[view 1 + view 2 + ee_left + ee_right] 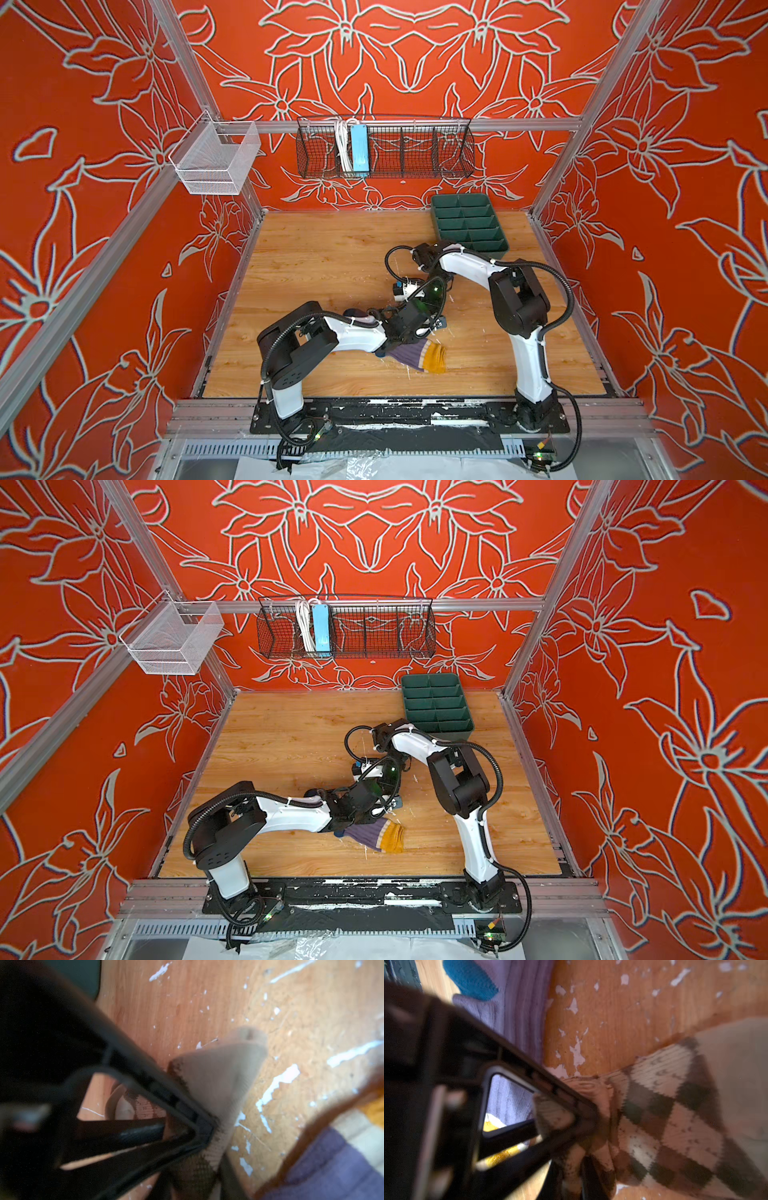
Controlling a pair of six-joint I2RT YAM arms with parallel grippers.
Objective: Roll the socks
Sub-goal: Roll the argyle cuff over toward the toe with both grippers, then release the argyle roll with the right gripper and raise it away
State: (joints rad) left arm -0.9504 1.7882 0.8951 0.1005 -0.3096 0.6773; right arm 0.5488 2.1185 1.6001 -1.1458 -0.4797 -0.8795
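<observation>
Centre of the wooden counter [324,257]: beige knit sock with brown-olive argyle diamonds [664,1115], pinched by left fingers [158,1088] and right fingers [560,1095] (both closed on fabric). Ribbed purple sock with mustard cuff [405,355] flat alongside. Probably light, limp, stretchy; best held at edges.

Robot lab cell: aluminium frame [519,124], printed floral walls [415,62]
</observation>
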